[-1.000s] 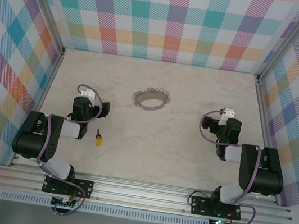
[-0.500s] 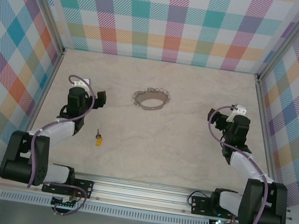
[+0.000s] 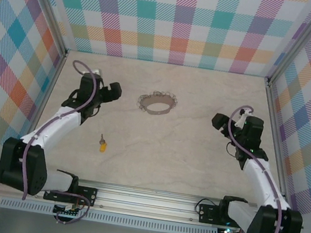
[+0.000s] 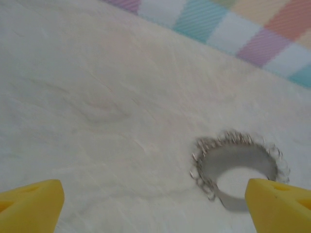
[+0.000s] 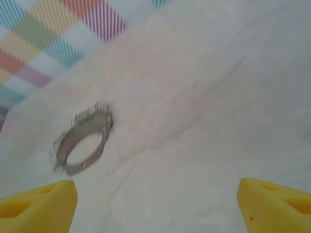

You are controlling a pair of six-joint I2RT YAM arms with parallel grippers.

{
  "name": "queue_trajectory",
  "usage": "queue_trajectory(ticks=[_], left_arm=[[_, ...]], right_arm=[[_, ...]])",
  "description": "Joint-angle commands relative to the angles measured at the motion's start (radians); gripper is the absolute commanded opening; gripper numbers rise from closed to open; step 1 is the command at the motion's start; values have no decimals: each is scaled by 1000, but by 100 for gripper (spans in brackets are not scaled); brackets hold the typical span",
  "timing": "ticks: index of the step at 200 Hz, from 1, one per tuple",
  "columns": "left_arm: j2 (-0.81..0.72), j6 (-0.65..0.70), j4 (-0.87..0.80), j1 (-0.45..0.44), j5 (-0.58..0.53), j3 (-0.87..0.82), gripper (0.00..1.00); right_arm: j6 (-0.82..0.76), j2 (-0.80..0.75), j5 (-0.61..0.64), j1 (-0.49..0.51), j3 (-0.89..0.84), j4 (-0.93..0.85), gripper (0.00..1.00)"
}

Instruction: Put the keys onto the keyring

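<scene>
While the key (image 3: pixel 102 144) lies loose on the surface (image 3: pixel 173 155), well apart from the ring (image 3: pixel 157 102), nothing is threaded yet; left fingers (image 4: pixel 30 209) and right fingers (image 5: pixel 276 205) both wide, empty.

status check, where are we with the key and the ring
Left end effector open, empty. Right end effector open, empty. Key lies loose, apart from keyring, not yet threaded. Nothing in the way.

keyring (image 4: pixel 235 156): silvery metal, scalloped | key (image 3: pixel 102 143): yellow plastic head | table (image 3: pixel 173 155): matt marbled
</scene>
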Motion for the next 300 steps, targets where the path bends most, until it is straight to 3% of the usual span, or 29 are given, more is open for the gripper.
queue_trajectory(ticks=[1, 35, 63, 109, 149, 240, 300], left_arm=[[70, 35, -137, -62, 30, 68, 95], [229, 147, -240, -177, -57, 195, 94], [390, 187, -318, -217, -104, 351, 94], [665, 223, -451, -258, -239, 646, 92], [807, 228, -520, -264, -296, 790, 92], [906, 277, -558, -263, -295, 855, 93], [860, 253, -555, -262, -278, 758, 93]], right_arm=[[27, 69, -131, 57, 60, -156, 84], [63, 116, -21, 191, 60, -200, 90], [92, 146, 35, 288, 44, -193, 91], [132, 122, -27, 332, -38, -126, 88], [139, 37, 16, 348, -50, -179, 87], [164, 43, 18, 379, -15, -205, 83], [132, 76, 29, 399, 86, -246, 82]])
